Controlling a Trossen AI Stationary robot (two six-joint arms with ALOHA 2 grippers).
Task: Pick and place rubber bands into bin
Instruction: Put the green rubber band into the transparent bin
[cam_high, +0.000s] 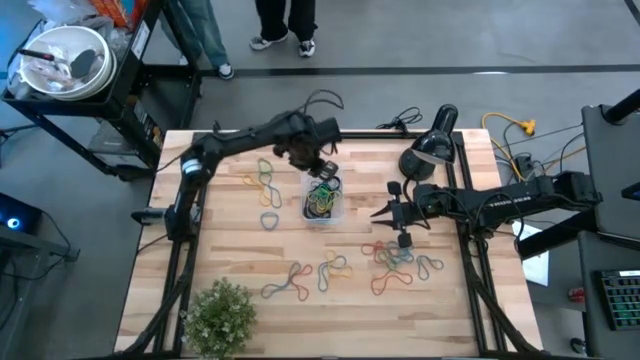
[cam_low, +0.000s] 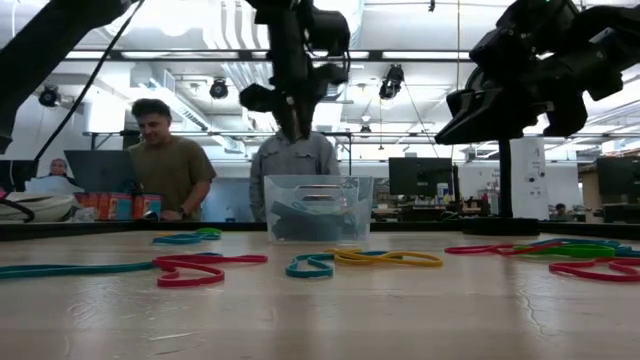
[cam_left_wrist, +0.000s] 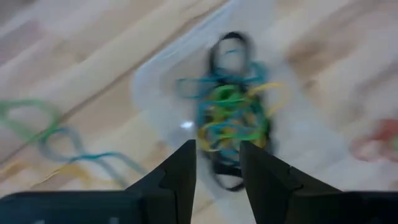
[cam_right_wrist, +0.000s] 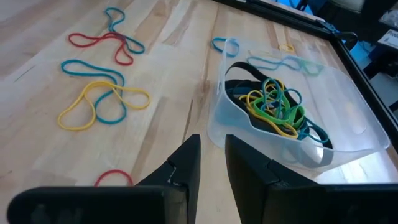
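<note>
A tangle of black, green, yellow and blue rubber bands (cam_right_wrist: 273, 106) was seen inside the clear bin (cam_right_wrist: 348, 93). The left gripper (cam_left_wrist: 217, 163) was poised above it, and the right gripper (cam_right_wrist: 212, 163) beside it; both were slightly parted and empty.

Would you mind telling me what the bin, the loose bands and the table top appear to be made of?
The bin looks like clear, glossy plastic: the bands inside show through its walls. The rubber bands seem to be matte rubber, lying in thin, floppy coloured loops. The table looks like pale wood, with visible grain and plank seams.
</note>
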